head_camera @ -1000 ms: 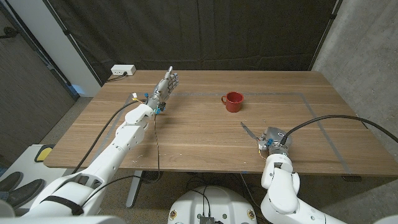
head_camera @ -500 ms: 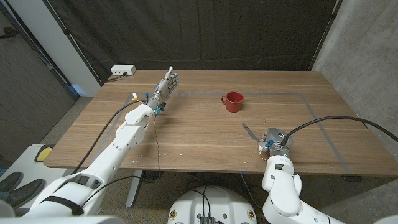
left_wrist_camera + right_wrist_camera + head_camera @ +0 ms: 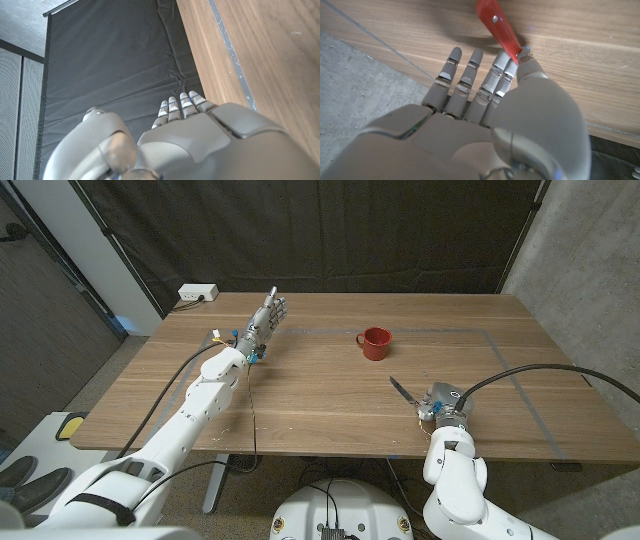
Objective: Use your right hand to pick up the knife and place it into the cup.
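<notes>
The red cup (image 3: 376, 343) stands upright on the table's far middle, its handle pointing left. My right hand (image 3: 443, 405) is near the front edge on the right and pinches the knife. Its grey blade (image 3: 401, 388) sticks out toward the cup, about a hand's length short of it. In the right wrist view the knife's red handle (image 3: 497, 27) sits between thumb and fingertips (image 3: 506, 67), casting a shadow on the wood. My left hand (image 3: 268, 318) is at the far left with its fingers straight and nothing in it; it also shows as the left hand (image 3: 200, 135).
A white power strip (image 3: 198, 293) lies at the far left corner. Grey tape lines (image 3: 500, 350) mark a rectangle on the wooden table (image 3: 320, 400). A black cable (image 3: 540, 372) arcs over the right front. A dark curtain hangs behind the table.
My right hand with the knife has shifted very slightly to the right. The cup and the left arm have not moved.
</notes>
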